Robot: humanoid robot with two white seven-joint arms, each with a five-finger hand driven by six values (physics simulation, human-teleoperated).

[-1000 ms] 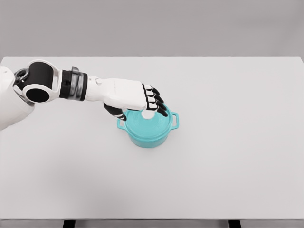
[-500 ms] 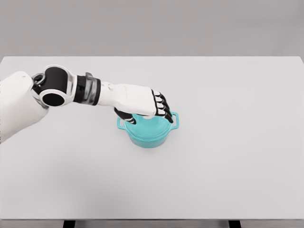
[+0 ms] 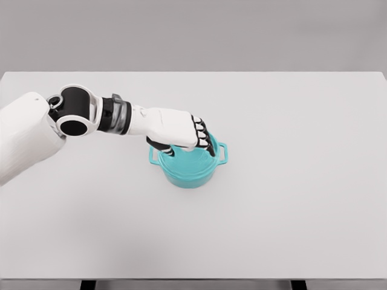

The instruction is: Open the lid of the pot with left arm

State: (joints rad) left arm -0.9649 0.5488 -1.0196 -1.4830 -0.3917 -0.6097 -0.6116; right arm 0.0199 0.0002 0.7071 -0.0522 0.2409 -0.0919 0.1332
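Left hand [image 3: 181, 130] curling fingers over lid [image 3: 188, 158] of pot [image 3: 187, 172]; knob hidden, grasp unconfirmed; advising straight vertical lifting.

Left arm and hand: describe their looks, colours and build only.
The left arm has smooth white shells, a round black joint ringed in white near the elbow, and black and grey bands at the wrist. The left hand has a white back, and five fingers in white segments with black joints and tips. No cables or markings show.

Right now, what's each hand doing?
Left hand: fingers curled down over the lid of the teal two-handled pot; an actual grip on the knob cannot be told.
Right hand: not in view.
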